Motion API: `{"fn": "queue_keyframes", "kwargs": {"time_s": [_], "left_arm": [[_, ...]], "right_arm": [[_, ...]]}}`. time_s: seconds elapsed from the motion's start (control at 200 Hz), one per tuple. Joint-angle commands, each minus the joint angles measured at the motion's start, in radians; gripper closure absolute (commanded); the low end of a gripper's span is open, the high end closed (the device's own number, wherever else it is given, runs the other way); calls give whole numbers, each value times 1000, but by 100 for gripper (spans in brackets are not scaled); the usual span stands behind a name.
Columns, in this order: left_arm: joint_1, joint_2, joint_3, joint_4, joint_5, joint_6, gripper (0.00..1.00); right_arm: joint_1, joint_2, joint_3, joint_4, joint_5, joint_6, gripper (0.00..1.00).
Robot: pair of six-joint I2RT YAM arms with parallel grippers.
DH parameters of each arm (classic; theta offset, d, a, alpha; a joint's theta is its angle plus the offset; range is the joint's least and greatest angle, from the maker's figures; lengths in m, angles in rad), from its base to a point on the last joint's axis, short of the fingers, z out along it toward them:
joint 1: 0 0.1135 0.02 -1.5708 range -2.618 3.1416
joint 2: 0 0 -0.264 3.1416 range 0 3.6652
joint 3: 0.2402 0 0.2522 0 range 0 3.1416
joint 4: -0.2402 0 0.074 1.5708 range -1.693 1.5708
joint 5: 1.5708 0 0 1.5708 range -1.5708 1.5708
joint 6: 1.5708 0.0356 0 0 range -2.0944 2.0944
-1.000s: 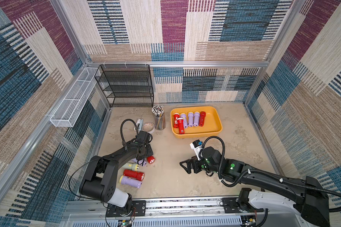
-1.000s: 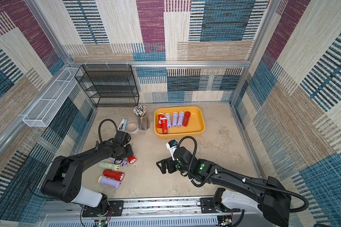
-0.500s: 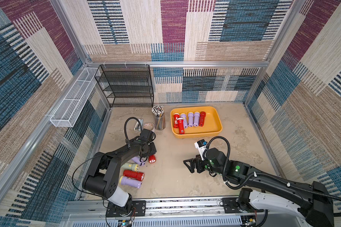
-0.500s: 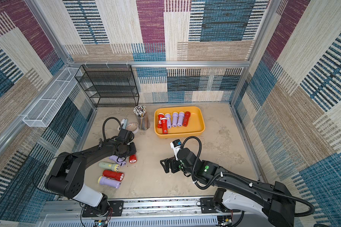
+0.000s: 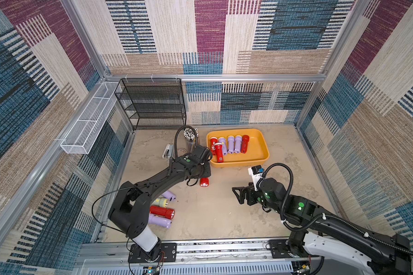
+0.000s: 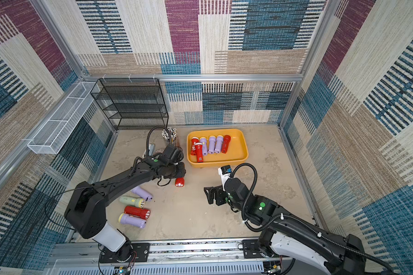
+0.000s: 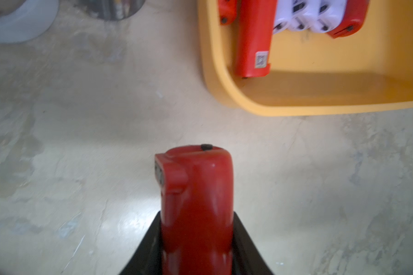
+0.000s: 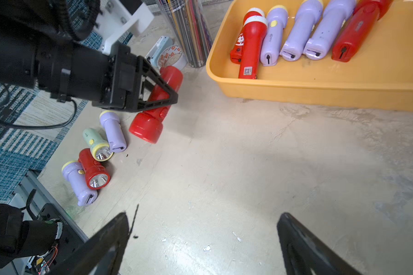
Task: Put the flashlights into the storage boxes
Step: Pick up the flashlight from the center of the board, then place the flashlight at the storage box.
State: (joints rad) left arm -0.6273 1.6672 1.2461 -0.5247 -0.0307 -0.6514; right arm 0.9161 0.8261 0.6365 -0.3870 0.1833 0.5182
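My left gripper (image 5: pixel 202 171) (image 7: pixel 196 215) is shut on a red flashlight (image 5: pixel 204 182) (image 6: pixel 179 182) (image 7: pixel 196 190) (image 8: pixel 150 119). It holds the flashlight by the handle, tilted, head toward the table, just in front of the near-left corner of the yellow storage box (image 5: pixel 239 163) (image 6: pixel 217 163) (image 7: pixel 296 109) (image 8: pixel 320 92). Several red and lavender flashlights (image 5: pixel 230 144) (image 8: pixel 301 31) lie side by side in the box. More flashlights lie on the table at front left: lavender (image 5: pixel 169 195), pale green (image 5: pixel 161 202), red (image 5: pixel 161 212), lavender (image 5: pixel 159 220). My right gripper (image 5: pixel 237 195) (image 6: pixel 208 195) (image 8: pixel 203 215) stands open over bare table.
A cup of pencils (image 5: pixel 190 140), a tape roll (image 8: pixel 173 56) and a small white device (image 5: pixel 167 151) stand left of the box. A black mesh rack (image 5: pixel 153 104) is at the back left. A white wire basket (image 5: pixel 88 119) hangs on the left wall.
My left gripper has shut on the red flashlight and carried it right, toward the box. My right gripper has drifted a little to the right, still open.
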Motion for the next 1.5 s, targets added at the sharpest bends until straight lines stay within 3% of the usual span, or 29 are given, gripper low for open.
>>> {"fn": "queue_keyframes", "kwargs": {"time_s": [0.0,0.696,1.237,1.497], "left_arm": [[-19,78,118,-43,-12,20,71],[-30,884,1316,-282,66,84,68],[51,964,1311,-159,172,42,64],[51,956,1316,-141,198,58,53]], "right_arm": [[-3,-22,-1,-21,12,6,0],[-20,-59,22,-73,38,23,0],[-50,-17,5,-62,42,26,1],[-51,-23,9,-73,40,39,0]]}}
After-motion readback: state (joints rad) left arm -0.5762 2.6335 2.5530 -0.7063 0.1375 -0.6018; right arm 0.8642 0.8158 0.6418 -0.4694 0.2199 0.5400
